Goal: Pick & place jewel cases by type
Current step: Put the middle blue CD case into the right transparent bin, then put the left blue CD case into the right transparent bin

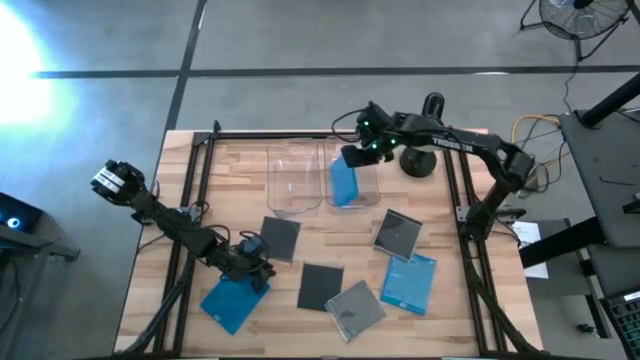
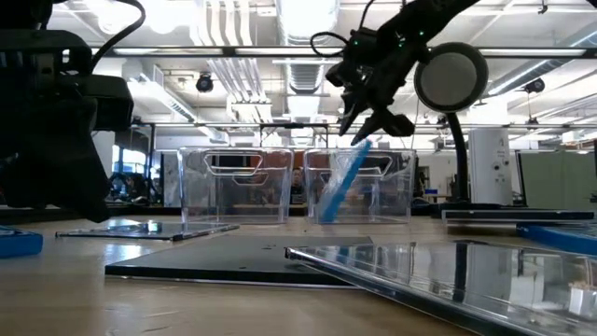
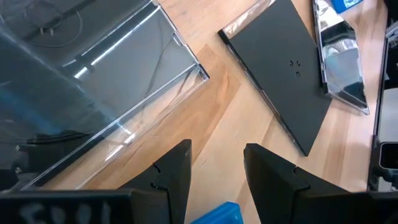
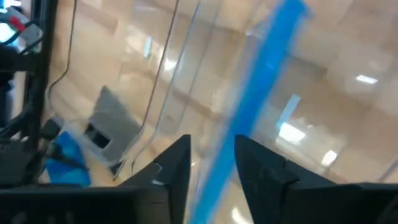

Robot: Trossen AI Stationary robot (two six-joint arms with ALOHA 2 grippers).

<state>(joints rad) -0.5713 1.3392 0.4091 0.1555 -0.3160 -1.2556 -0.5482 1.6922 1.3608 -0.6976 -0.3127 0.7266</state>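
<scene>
A blue jewel case [image 1: 343, 184] stands tilted inside the right clear bin [image 1: 368, 190], its lower edge on the bin floor and its top edge [image 2: 360, 146] up. My right gripper [image 2: 375, 125] hangs open just above that top edge; in the right wrist view the blue case [image 4: 249, 93] runs through the gap of the gripper [image 4: 212, 171]. My left gripper [image 1: 256, 264] is open and low over the far corner of another blue case [image 1: 234, 301] lying flat; that corner [image 3: 219, 214] shows between its fingers [image 3: 214, 177].
An empty clear bin [image 1: 294, 182] stands left of the right one. Dark cases [image 1: 281, 238] [image 1: 321, 286], two grey clear-lidded cases [image 1: 356, 306] [image 1: 398, 232] and a blue one [image 1: 410, 282] lie flat on the wooden table [image 1: 240, 170]. A black lamp base [image 1: 418, 160] sits at the far right.
</scene>
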